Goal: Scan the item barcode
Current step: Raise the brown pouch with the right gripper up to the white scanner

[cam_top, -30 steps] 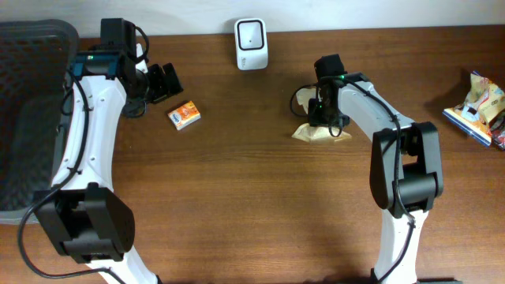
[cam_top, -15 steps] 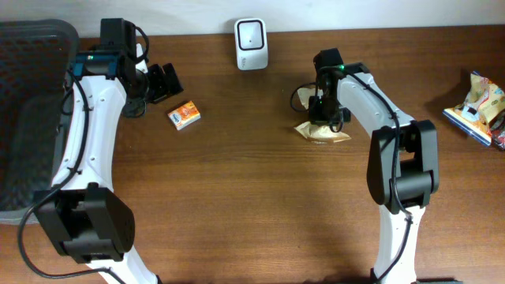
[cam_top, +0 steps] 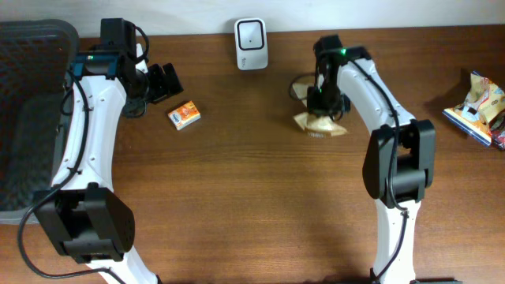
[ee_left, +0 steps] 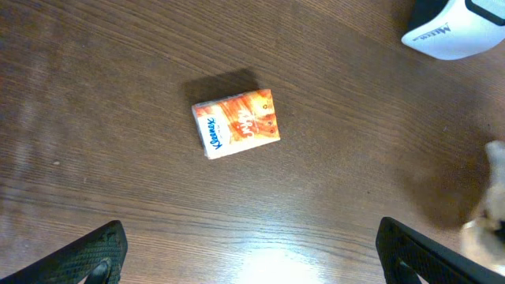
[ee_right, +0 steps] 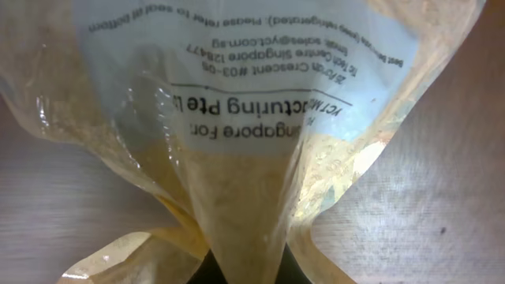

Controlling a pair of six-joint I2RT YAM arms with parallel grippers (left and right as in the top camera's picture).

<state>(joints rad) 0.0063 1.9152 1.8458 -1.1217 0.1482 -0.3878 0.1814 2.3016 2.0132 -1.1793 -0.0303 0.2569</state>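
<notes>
Two Grippers: One Clamping, One Open

A wooden table [cam_top: 237, 197] is carrying every item but the lifted bag, with a dark basket [cam_top: 31, 118] sitting at its left edge. The right gripper [ee_right: 241, 272] is pinching a clear bag of yellow powder [ee_right: 237, 158], jaws closed on a fold of its film. The bag is hanging near the white scanner [cam_top: 251, 43], to its right. The left gripper [ee_left: 252, 260] is hanging with jaws fully apart, holding nothing, near an orange tissue pack [ee_left: 236, 123].

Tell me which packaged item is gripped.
The tan bag, pinched by the right gripper. The orange tissue pack lies free near the open left gripper; the snack packets at the right edge are untouched.
</notes>
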